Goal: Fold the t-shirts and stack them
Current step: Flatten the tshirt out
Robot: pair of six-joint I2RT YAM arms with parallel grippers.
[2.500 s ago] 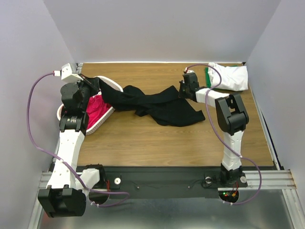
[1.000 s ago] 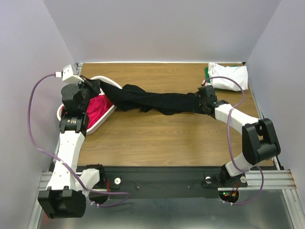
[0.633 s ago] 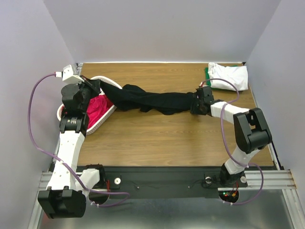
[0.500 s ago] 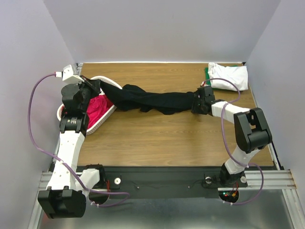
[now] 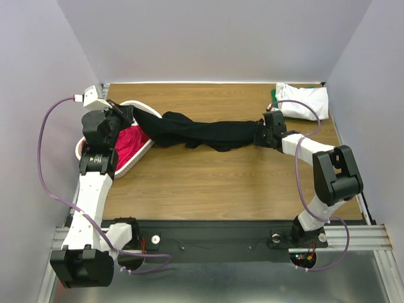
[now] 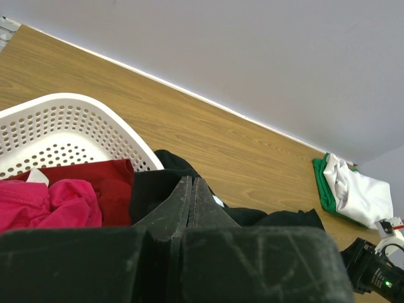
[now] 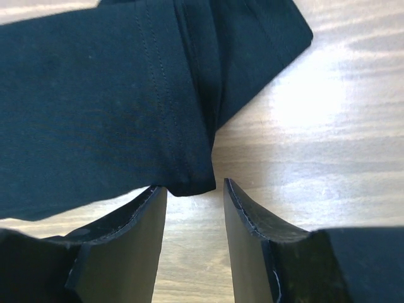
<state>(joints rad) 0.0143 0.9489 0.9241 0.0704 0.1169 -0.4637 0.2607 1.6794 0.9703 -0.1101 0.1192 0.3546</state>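
One black t-shirt (image 5: 202, 134), a loose heap seconds ago, now lies drawn into a long rope across the surface (image 5: 208, 183). The left pincer (image 6: 191, 183) stays clamped on its end by the basket (image 5: 145, 111). The right pincer (image 7: 192, 189) has released, fingers apart, with the hem at their tips. It likely needs regripping to spread the shirt flat.

A wood-grain bench (image 5: 208, 183) stands boxed in by plain pale grey walls: a back wall (image 5: 214, 38), a left wall (image 5: 31, 76) and a right wall (image 5: 379, 76). Soft light glares off the wood. A black strip (image 5: 214, 235) and a silver rail (image 5: 356, 237) edge the near side, with dull sheet metal (image 5: 240, 284) below.
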